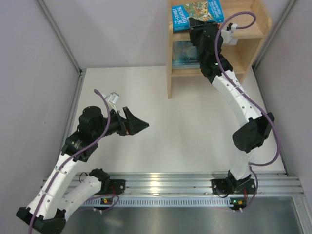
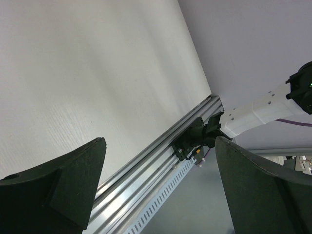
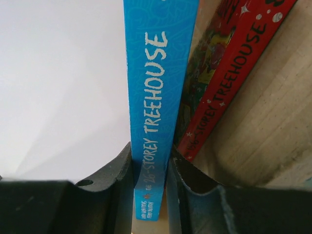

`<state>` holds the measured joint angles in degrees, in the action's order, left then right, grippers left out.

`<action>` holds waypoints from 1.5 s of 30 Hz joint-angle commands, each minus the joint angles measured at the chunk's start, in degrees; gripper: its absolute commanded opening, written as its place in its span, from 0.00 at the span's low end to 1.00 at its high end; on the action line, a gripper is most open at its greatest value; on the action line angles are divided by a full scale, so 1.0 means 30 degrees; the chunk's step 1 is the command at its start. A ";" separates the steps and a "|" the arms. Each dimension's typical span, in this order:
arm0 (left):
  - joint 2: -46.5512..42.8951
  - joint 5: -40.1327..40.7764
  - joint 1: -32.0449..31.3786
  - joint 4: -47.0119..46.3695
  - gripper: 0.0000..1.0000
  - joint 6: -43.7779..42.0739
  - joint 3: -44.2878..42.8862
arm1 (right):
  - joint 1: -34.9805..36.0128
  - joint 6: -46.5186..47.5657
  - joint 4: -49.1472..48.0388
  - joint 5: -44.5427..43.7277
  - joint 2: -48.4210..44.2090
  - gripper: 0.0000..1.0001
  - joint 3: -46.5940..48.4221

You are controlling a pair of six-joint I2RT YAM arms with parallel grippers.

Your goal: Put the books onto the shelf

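On the top tier of the light wooden shelf (image 1: 258, 22) lies a bright blue book (image 1: 197, 13) with a cartoon cover. My right gripper (image 1: 199, 25) reaches into that tier. In the right wrist view the blue book's spine (image 3: 158, 97) runs between both fingers of the right gripper (image 3: 151, 175), which touch it on either side. Beside it leans a red book (image 3: 234, 73) against the shelf wood (image 3: 278, 131). A dark teal book (image 1: 185, 53) stands on the lower tier. My left gripper (image 1: 141, 126) hovers open over the table with nothing in it.
Grey walls close in the white table (image 1: 161, 126) on the left, back and right. The aluminium rail (image 1: 170, 183) with both arm bases runs along the near edge. The left wrist view shows that rail (image 2: 146, 170) and the right arm's base between the left gripper's (image 2: 160, 141) spread fingers.
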<state>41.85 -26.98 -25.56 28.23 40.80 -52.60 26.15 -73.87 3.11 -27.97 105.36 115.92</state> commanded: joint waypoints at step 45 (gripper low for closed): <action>-0.0091 0.0234 0.0024 -0.0913 0.98 0.1020 0.0276 | -0.1540 0.0773 0.1951 0.4722 -0.1809 0.52 -0.0845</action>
<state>42.61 -25.89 -25.58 28.10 43.42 -52.58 22.81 -73.67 6.90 -14.31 102.76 114.24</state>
